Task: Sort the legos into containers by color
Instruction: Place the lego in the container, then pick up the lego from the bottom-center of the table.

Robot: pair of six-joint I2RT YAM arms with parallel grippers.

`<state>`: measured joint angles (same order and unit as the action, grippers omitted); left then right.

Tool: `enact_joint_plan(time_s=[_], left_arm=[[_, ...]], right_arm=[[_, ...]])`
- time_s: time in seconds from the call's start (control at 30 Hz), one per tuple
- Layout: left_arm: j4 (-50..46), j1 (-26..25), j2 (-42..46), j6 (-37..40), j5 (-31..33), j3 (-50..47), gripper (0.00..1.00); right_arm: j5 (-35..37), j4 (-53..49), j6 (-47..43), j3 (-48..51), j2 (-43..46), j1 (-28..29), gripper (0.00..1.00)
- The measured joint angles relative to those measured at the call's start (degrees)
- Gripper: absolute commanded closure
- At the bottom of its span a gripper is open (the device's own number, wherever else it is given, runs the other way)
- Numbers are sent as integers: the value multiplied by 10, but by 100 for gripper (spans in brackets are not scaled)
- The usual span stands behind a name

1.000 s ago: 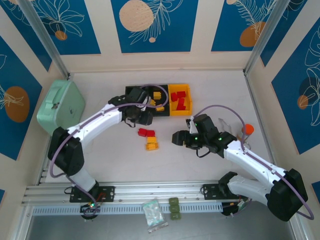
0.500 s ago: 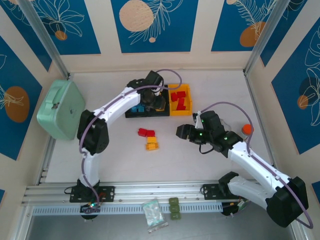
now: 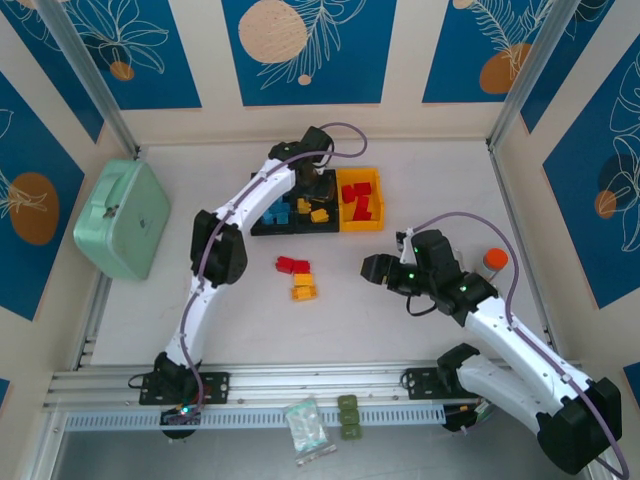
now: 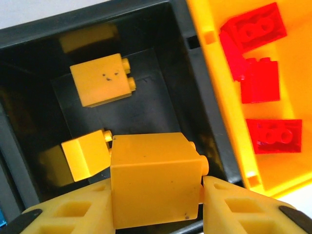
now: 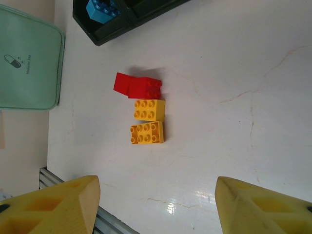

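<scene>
Top external view: compared with half a second earlier, the left arm is stretched farther over the row of bins, and the right gripper (image 3: 372,268) is shifted slightly to the right.

The left gripper (image 3: 318,190) is clamped on one held yellow brick (image 4: 153,180), poised just above the middle black bin (image 4: 195,102). The right gripper is spread wide, with nothing between its fingers, over the table (image 3: 430,180).

Counts:
- **Bins:** three in a row. The left black bin (image 5: 97,29), the middle black bin and the yellow bin (image 4: 209,73) at the right.
- **Middle bin:** three yellow bricks (image 4: 100,78) lying inside.
- **Yellow bin:** four red bricks (image 4: 258,80) seen.
- **Left bin:** blue bricks (image 3: 275,213), number not resolved.
- **Table, near side of the bins:** two loose red bricks (image 5: 139,85) and two loose yellow bricks (image 5: 149,109), in a touching cluster.
</scene>
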<state>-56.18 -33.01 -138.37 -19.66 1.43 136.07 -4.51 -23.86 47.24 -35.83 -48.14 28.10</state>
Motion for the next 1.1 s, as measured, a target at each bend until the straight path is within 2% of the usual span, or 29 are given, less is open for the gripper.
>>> enact_joint_plan(time_s=[0.17, 0.4, 0.5, 0.6, 0.8, 1.1], left_arm=[[-5, 1, -14, 1, 2, 9, 44], [-2, -2, 8, 1, 1, -12, 44], [23, -5, 87, 0, -9, -118, 43], [59, -8, 204, -3, -23, -256, 43], [128, -9, 433, -16, -43, -495, 41], [167, -9, 614, -58, -48, -767, 40]], right_arm=[[0, -3, 0, 0, 5, -5, 36], [-1, -2, 4, 2, 3, -5, 36], [0, -2, 4, 3, -4, -1, 36], [2, -3, 3, 3, -17, 14, 36], [29, -18, -2, -21, -63, 73, 36], [75, -13, -3, -74, -161, 151, 33]])
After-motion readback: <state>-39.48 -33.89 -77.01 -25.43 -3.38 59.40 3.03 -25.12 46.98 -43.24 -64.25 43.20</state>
